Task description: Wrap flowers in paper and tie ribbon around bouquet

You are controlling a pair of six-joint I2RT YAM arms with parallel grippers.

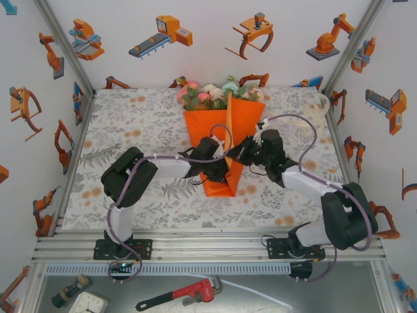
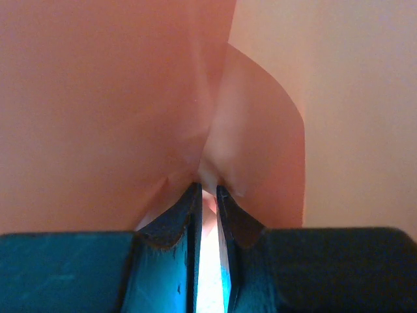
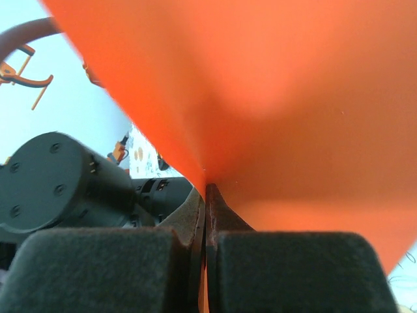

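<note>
The orange paper point(image 1: 202, 127) lies folded into a cone around the flowers point(image 1: 212, 93), whose pink, white and green blooms stick out at its far end. My left gripper point(image 1: 220, 163) is at the cone's near left side. In the left wrist view its jaws point(image 2: 207, 186) stand narrowly apart, at a fold of paper point(image 2: 98, 98). My right gripper point(image 1: 242, 151) meets the cone's raised right flap. Its fingers point(image 3: 206, 188) are shut on the edge of the paper point(image 3: 293, 98). A cream strip that looks like the ribbon point(image 1: 320, 107) lies at the table's far right edge.
The floral tablecloth point(image 1: 137, 124) covers the table, which is walled in on three sides. An aluminium rail point(image 1: 208, 244) runs along the near edge. A red pipe wrench point(image 1: 186, 295) and a small clock point(image 1: 88, 303) lie below it.
</note>
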